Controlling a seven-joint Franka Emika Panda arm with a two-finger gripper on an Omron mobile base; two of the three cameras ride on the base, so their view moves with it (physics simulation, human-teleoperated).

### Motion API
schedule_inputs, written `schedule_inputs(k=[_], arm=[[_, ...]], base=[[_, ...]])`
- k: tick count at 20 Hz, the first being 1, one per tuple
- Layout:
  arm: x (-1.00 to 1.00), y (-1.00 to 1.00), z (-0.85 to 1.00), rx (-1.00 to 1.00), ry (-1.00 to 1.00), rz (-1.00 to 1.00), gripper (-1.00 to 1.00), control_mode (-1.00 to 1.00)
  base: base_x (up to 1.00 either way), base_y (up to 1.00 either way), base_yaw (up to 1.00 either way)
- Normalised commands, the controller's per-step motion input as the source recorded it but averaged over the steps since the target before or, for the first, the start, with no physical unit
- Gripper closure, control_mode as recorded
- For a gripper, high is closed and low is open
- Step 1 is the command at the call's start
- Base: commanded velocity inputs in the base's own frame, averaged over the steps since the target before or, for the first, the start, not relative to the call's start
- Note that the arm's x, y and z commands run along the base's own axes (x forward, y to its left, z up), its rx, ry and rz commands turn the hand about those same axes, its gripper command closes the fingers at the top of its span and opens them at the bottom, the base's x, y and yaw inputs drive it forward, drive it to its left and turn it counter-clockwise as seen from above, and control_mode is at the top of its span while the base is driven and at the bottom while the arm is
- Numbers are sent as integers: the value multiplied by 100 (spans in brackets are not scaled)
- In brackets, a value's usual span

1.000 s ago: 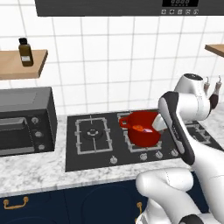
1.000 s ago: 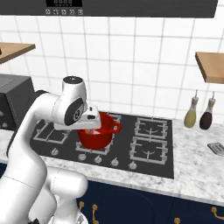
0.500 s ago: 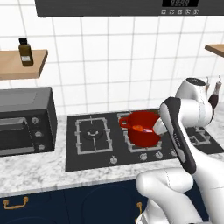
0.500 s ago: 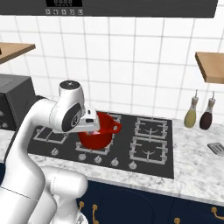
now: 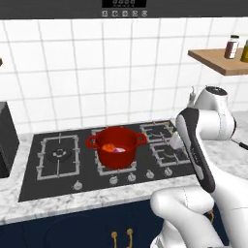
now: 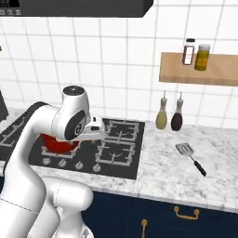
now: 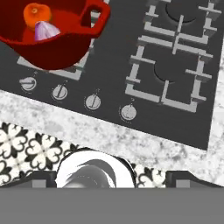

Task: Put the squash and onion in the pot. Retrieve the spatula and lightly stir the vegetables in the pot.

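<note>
On the black gas hob (image 5: 48,181), over its middle burners, stands the red pot (image 5: 116,147), upright, both loop handles showing at its rim. Inside it the orange squash (image 7: 36,13) and the purple onion (image 7: 46,29) lie side by side, touching, the onion nearer the pot's front wall in the hand view. Off to the right, on the speckled marble counter (image 6: 172,174), the grey spatula (image 6: 190,158) lies flat, its squarish head toward the wall and its thin dark handle pointing out toward the counter's edge, well apart from the hob and the pot. Two bottles (image 6: 168,114) stand against the tiles just behind it, and two jars (image 6: 195,53) sit on the wooden shelf (image 6: 200,72) above. The white arm is folded over the right-hand burners; its gripper (image 7: 111,180) looks down on the hob's knobs and the counter's front edge, fingers spread wide at the edges of the hand view, nothing between them.
</note>
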Motion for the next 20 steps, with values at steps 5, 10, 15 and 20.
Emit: schedule_inputs(k=[5,10,15,20], arm=[[0,0,0,0,0,0,-100,100],[0,0,0,0,0,0,-100,100],[10,-3,-6,0,2,0,-100,-100],[37,0,-60,2,18,0,-100,-100]], base=[[0,-100,-17],[14,-100,-13],[35,-61,-1],[0,0,0]])
